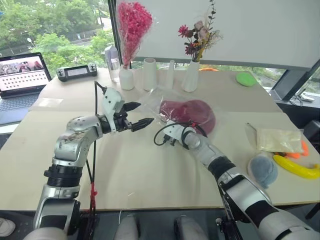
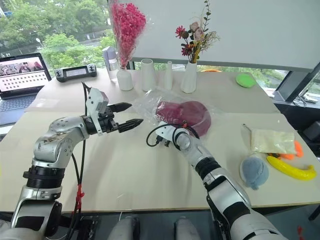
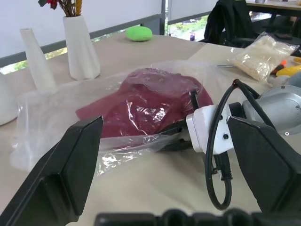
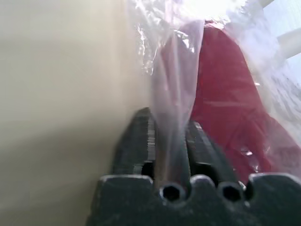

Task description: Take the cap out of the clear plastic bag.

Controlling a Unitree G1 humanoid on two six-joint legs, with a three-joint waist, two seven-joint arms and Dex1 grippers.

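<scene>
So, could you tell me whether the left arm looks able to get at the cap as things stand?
Probably not directly: the left gripper hangs open just beside the clear plastic bag, but the cap lies fully inside it, film all over. The right gripper is shut on a fold of the bag.

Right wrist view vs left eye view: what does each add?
Right wrist: the right hand shut on a fold of the clear plastic bag. Left eye: the left hand open above the table, vases, laptop, banana. Both: the cap inside the bag.
</scene>
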